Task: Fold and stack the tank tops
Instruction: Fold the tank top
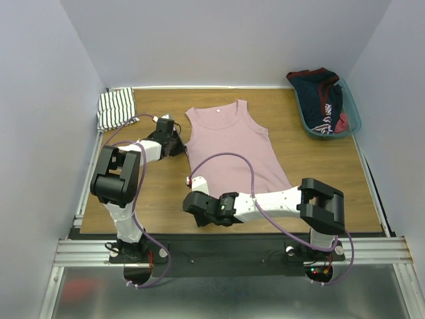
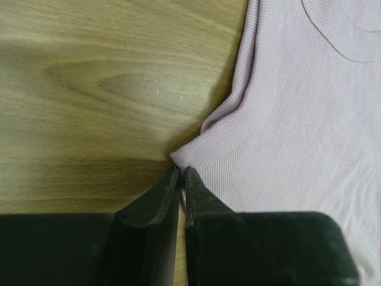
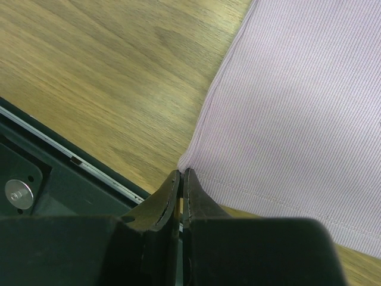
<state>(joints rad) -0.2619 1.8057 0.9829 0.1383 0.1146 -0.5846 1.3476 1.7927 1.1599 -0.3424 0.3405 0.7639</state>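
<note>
The pink-mauve tank top (image 1: 232, 143) lies flat in the middle of the table, neckline at the far end. My left gripper (image 1: 180, 147) is shut on its left underarm corner, seen in the left wrist view (image 2: 182, 171) with the pink cloth (image 2: 297, 119) spreading away from the tips. My right gripper (image 1: 194, 197) is shut on the top's near left hem corner; in the right wrist view (image 3: 181, 173) the hem (image 3: 286, 137) runs off to the right. The striped tank top (image 1: 116, 108) lies folded at the far left corner.
A teal basket (image 1: 354, 117) with dark navy-and-red clothing (image 1: 322, 100) stands at the far right. The table's near edge and black rail (image 3: 36, 161) lie just beside my right gripper. Walls close in on three sides.
</note>
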